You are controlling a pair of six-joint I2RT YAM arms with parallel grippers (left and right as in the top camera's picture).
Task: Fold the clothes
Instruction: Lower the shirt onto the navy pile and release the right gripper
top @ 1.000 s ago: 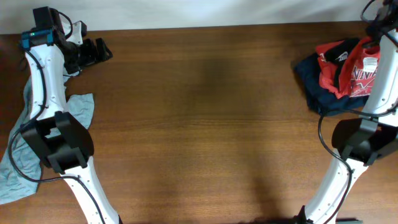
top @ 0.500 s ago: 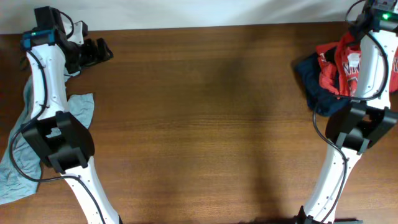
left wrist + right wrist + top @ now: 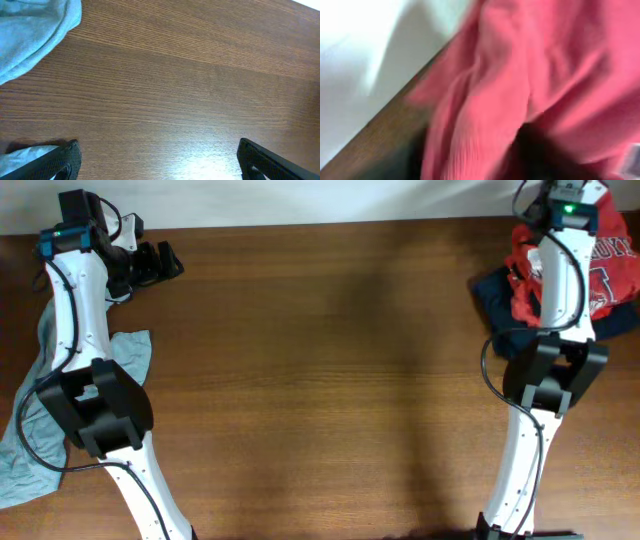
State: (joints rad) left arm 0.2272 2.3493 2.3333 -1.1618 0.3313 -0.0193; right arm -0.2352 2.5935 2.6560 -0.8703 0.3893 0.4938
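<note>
**At the table's far right corner, a red shirt being let down**

Over the heap at that corner, our right gripper (image 3: 566,194) sits above the red shirt (image 3: 612,268), which lies crumpled on a navy garment (image 3: 492,305). Its wrist camera shows only blurred red cloth and a strip of table edge, but its fingers are parting. Our left gripper (image 3: 160,167) has its jaws spread wide and empty over bare wood, with a light blue garment (image 3: 35,30) near it.

We judge that the step in hand is letting the red shirt down onto the pile. To do it well, we should open the fingers wide enough to free the cloth. We should then lift the gripper high enough that the shirt is not dragged along.

White lettering shows on the red shirt, but it is too small for us to read.
</note>
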